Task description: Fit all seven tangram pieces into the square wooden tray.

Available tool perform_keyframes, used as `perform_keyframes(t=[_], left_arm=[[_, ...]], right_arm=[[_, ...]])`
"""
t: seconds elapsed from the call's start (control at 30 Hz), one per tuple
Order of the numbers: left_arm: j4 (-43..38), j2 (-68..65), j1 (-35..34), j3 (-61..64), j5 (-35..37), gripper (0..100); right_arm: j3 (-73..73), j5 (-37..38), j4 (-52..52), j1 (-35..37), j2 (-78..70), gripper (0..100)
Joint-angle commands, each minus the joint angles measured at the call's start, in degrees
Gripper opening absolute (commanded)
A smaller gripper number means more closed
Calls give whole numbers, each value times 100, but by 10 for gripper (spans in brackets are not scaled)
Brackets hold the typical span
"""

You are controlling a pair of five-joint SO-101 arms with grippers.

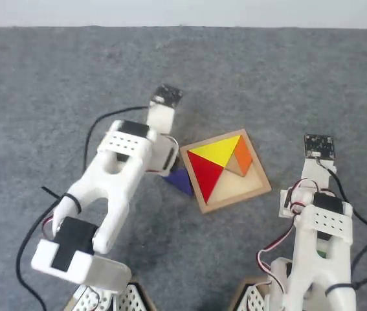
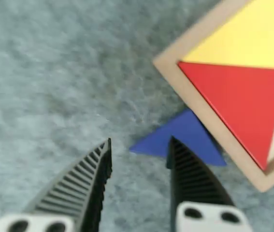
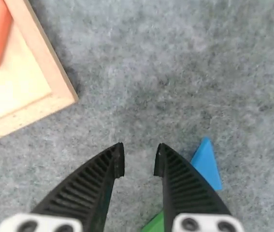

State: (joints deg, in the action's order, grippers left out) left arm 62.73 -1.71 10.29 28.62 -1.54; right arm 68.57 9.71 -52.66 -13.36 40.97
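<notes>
Grey felt point(image 1: 54, 78) lies open around the wooden tray point(image 1: 237, 199), which sits cornerwise. The left gripper point(image 2: 139, 141) is spread, one finger over the dark blue triangle point(image 2: 194, 130), whose apex points at the tray's rim. The right gripper point(image 3: 139, 147) hangs parted, with a light blue piece point(image 3: 207, 162) just beside it.

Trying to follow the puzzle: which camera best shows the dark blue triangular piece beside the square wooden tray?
The left wrist view: the dark blue triangular piece lies close up beside the square wooden tray. The high view shows part of it beside an arm. The right wrist view's light blue piece is another.
</notes>
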Motion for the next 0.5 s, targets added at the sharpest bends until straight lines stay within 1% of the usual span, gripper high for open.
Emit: perform_keyframes(t=[0.0,0.07,0.13,0.27,0.4,0.47], left_arm=[[-448,360,387,277,-26,207],[-571,378,431,418,44,207],[-695,378,404,497,308,207],[-862,404,220,593,431,207],[-853,387,105,593,422,207],[-862,378,97,593,422,207]], right_arm=[[-18,97,57,233,110,113],[-53,114,48,163,110,114],[-158,334,-40,-66,110,116],[-422,615,-699,-409,101,117],[-580,668,-813,-1182,110,117],[-598,923,-1042,-1411,110,117]])
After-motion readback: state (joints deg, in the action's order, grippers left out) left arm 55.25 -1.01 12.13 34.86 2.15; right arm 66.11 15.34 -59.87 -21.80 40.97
